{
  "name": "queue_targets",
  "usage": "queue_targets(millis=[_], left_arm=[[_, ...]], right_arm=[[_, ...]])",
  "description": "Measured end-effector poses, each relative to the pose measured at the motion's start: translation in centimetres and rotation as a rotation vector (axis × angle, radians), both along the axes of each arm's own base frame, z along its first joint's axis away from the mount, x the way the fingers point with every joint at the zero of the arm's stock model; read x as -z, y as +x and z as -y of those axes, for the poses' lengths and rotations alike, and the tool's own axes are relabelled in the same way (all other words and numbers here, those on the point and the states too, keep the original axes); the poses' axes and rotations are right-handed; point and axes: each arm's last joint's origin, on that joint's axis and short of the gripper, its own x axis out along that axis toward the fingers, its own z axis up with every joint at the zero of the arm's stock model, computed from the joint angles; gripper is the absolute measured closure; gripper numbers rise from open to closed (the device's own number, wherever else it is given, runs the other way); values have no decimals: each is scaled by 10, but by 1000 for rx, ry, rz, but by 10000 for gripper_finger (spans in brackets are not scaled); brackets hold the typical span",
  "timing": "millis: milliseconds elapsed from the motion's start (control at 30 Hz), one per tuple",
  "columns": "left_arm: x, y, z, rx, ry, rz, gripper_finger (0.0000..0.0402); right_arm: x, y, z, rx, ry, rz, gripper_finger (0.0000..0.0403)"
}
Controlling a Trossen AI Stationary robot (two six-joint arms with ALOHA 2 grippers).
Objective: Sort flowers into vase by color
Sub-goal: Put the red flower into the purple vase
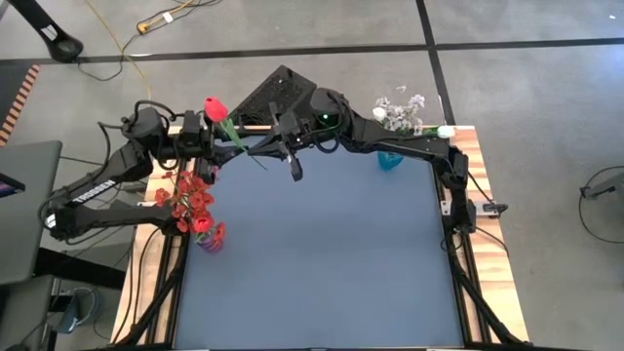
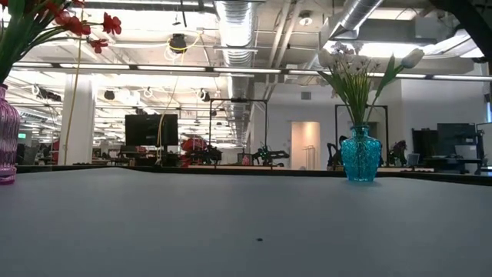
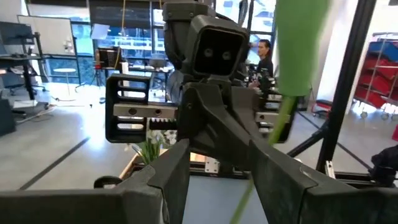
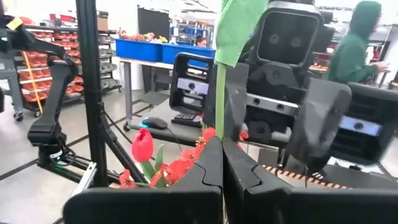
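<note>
Mostly we are done: red blossoms fill the purple vase (image 1: 209,240), white ones the blue vase (image 1: 390,160). Our right gripper (image 4: 221,163) pinches the last red tulip's (image 1: 214,108) stem between clenched jaws; the left gripper (image 3: 219,165), released, straddles the stem, so a handover remains.

A red tulip (image 1: 214,107) on a green stem is held upright above the table's far edge.

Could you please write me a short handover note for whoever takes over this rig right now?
Right gripper: shut on the green stem of the red tulip, raised at the table's far edge.
Left gripper: open, its fingers either side of the same stem, facing the right gripper.
Purple vase, left side: holds red flowers.
Blue vase, far right: holds white flowers.
Left to do: the red tulip probably passes to the left gripper, then goes into the purple vase.
</note>
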Motion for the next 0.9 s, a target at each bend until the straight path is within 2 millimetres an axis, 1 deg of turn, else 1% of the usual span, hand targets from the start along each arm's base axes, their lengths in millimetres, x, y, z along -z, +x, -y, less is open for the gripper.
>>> queue_targets(millis=[167,300,433,533,767,900], left_arm=[[-2,-11,6,4,10,7,249],[-5,-21,11,1,57,21,249],[-3,-23,13,19,59,5,249],[-1,-19,11,43,47,-17,249],[4,2,4,63,15,-45,249],[6,9,1,68,3,-52,249]], right_arm=[[3,-2,1,-1,-11,-39,384],[6,0,1,-1,-16,-51,384],[4,0,1,6,-20,-35,384],[3,1,1,48,-22,-15,384],[3,2,-1,59,-15,-16,384],[3,2,-4,59,-13,-24,384]])
